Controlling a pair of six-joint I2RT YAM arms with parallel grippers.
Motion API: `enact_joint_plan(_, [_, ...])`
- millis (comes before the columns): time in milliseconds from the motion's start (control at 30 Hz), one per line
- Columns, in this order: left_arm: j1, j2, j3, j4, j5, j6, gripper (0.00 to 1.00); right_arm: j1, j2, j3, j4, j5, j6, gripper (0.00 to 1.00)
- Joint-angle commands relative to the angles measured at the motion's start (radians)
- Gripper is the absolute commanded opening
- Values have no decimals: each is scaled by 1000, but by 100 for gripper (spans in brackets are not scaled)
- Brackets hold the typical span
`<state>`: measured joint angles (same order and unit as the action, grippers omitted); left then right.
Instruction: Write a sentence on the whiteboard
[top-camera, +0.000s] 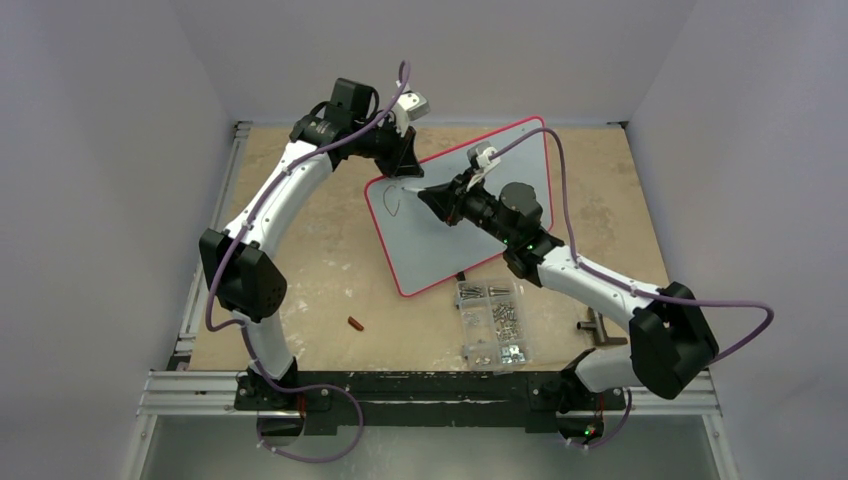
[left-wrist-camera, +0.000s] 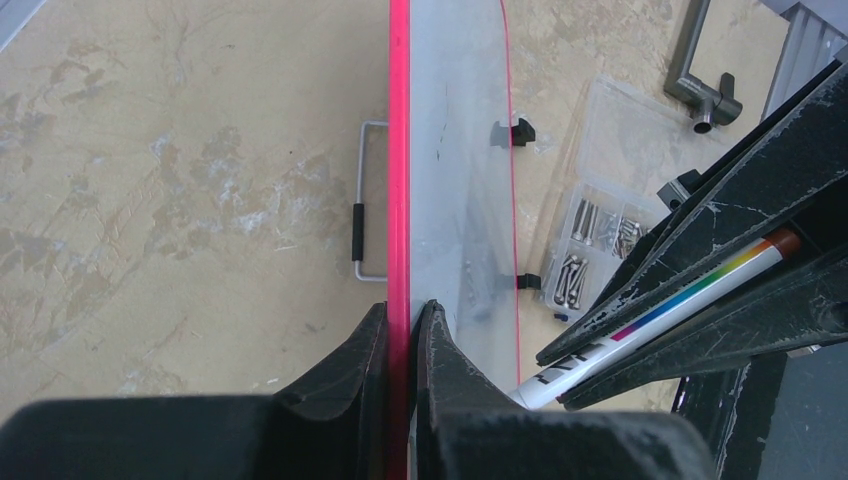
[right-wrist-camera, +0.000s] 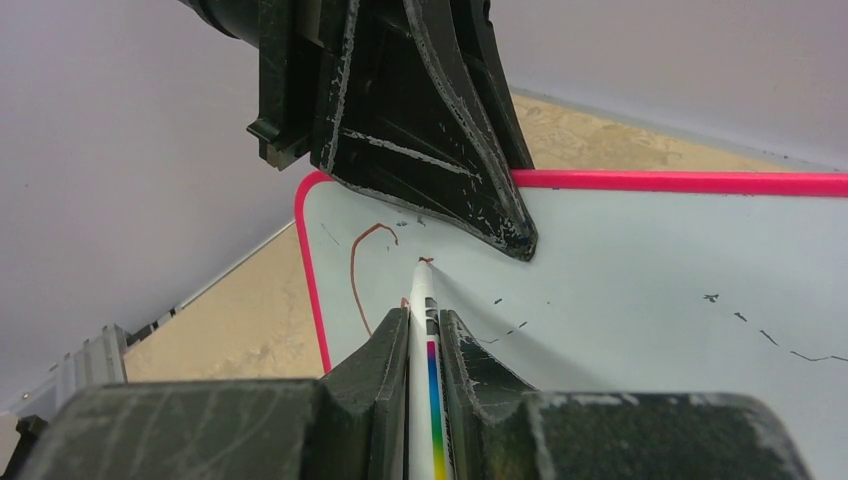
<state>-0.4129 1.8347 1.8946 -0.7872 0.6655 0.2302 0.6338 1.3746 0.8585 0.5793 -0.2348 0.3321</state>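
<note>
The whiteboard (top-camera: 420, 255), white with a red-pink rim, lies tilted in the middle of the table. My left gripper (top-camera: 405, 165) is shut on its far rim; in the left wrist view the jaws (left-wrist-camera: 405, 310) pinch the pink edge of the whiteboard (left-wrist-camera: 455, 150). My right gripper (top-camera: 428, 195) is shut on a white marker with a rainbow stripe (right-wrist-camera: 425, 300), its tip touching the whiteboard (right-wrist-camera: 640, 270). Of the sentence, only one dark reddish curved stroke like a "C" (right-wrist-camera: 355, 270) shows, near the board's left corner (top-camera: 392, 203). The marker also shows in the left wrist view (left-wrist-camera: 650, 320).
A clear compartment box of screws (top-camera: 493, 320) sits just in front of the board, also in the left wrist view (left-wrist-camera: 600, 240). A metal T-handle tool (top-camera: 597, 328) lies to its right. A small red-brown cap (top-camera: 355, 322) lies on the table at the front left. Walls enclose the table.
</note>
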Motion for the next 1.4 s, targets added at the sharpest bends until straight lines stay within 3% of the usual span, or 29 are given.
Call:
enact_joint_plan(0, [-9,23,21,-72,-106,124,0,-2,2,-29,9,6,-15,0])
enact_joint_plan(600, [-10,24,26,-81,-110,123,0,-2,-73,-79,-64,115,-42,0])
enact_joint_plan(1367, [-10,29,34,-88,-99,121,0,-3,12,79,-96,116,-57,0])
